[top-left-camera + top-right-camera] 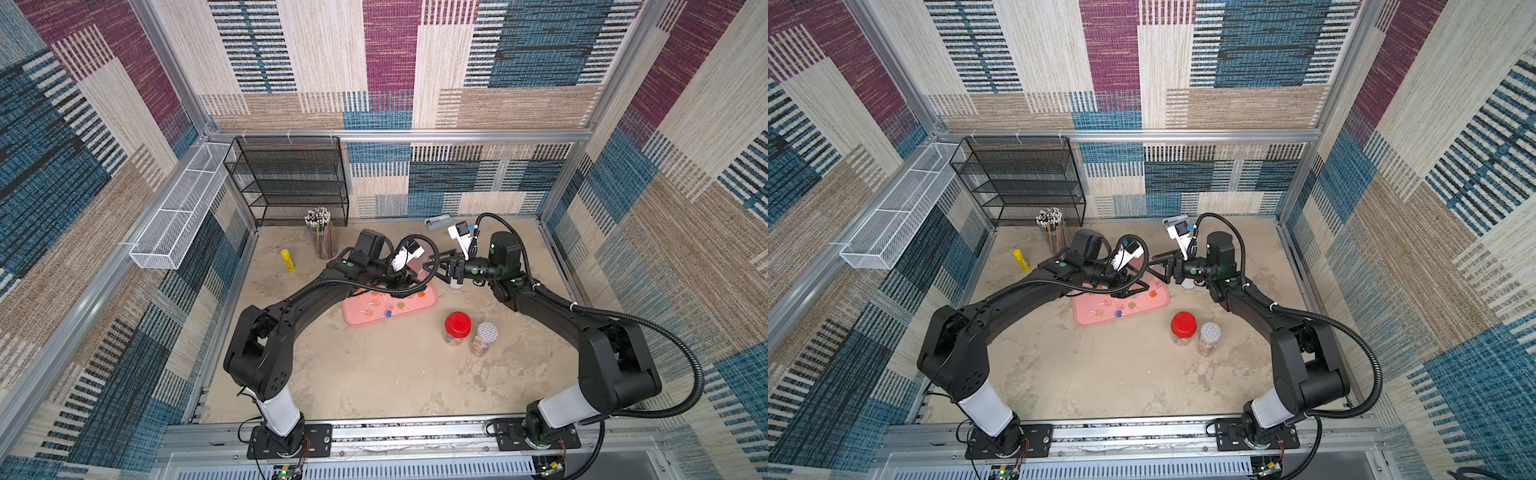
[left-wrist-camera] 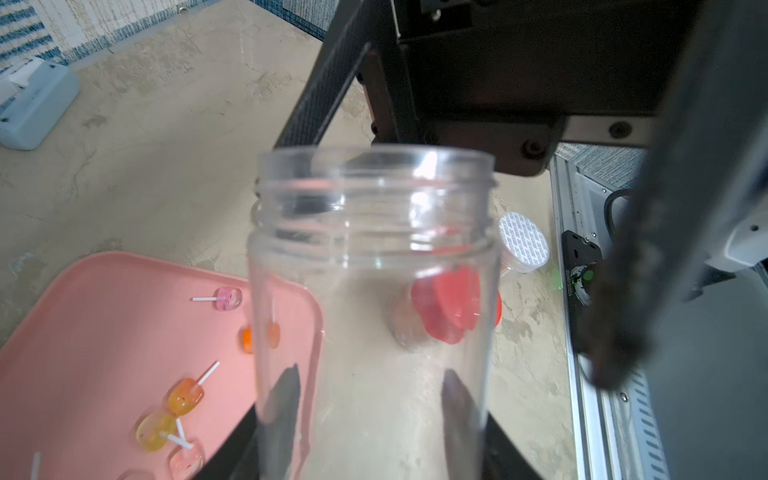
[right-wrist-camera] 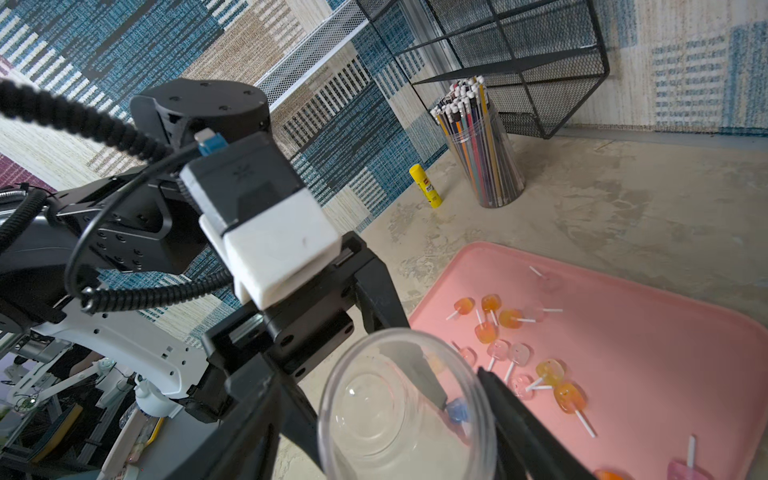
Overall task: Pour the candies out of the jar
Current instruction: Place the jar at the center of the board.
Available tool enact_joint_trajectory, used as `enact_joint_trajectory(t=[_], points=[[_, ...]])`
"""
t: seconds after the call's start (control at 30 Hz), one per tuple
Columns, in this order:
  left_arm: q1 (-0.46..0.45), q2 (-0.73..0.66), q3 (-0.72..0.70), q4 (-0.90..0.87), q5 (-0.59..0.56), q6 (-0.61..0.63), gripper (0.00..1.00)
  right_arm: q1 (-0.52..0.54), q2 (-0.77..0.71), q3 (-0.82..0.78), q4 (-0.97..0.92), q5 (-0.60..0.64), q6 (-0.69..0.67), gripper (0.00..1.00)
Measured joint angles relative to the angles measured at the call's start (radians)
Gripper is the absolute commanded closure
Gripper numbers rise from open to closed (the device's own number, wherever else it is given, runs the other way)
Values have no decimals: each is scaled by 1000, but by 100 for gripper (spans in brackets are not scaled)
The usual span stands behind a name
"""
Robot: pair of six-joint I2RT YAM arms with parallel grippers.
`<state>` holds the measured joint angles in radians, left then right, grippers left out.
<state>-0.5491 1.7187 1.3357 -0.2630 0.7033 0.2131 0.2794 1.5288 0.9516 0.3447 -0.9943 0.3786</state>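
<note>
Jar (image 2: 374,332), empty, clamped in left hand (image 2: 372,419); right hand (image 3: 395,386) straddles its mouth, grip unclear. Candies (image 3: 550,370) on tray (image 3: 665,332); red-lidded jar (image 1: 458,326) at tray's 4 o'clock.

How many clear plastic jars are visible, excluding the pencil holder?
3. One empty open jar is in the left gripper by the pink tray; a red-lidded jar and a foil-sealed jar stand together on the table. No others visible.

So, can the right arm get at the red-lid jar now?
Probably yes. The red-lid jar stands in the open on the right arm's side, nothing above it. Only the foil-top jar crowds one side, and the right gripper must first leave the empty jar.
</note>
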Motion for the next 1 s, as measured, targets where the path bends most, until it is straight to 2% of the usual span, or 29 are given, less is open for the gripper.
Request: enact_joint_trajectory(t=[0.13, 0.23, 0.27, 0.3, 0.33, 0.37, 0.57, 0.73, 0.83, 1.0], points=[[-3, 0, 7, -17, -2, 7, 94, 0, 5, 0, 1, 0, 12, 46], [-3, 0, 11, -25, -7, 11, 85, 0, 5, 2, 2, 0, 15, 49], [-3, 0, 13, -26, -8, 11, 75, 0, 5, 2, 2, 0, 16, 49], [-3, 0, 13, -28, -8, 14, 56, 0, 5, 3, 2, 0, 16, 50], [-3, 0, 15, -30, -9, 15, 24, 0, 4, 4, 2, 0, 16, 50], [-3, 0, 16, -30, -10, 17, 1, 0, 4, 5, 2, 0, 16, 50], [-3, -18, -2, -24, -44, 18, 0, 0, -6, 35, -28, 14, 2, 50], [9, -80, -92, 30, -141, 0, 0, -34, 10, 111, -124, 127, -74, 50], [26, -108, -147, 76, -210, -38, 0, -51, 40, 158, -182, 262, -118, 50], [52, -144, -234, 157, -338, -130, 1, -58, 104, 213, -248, 558, -177, 50]])
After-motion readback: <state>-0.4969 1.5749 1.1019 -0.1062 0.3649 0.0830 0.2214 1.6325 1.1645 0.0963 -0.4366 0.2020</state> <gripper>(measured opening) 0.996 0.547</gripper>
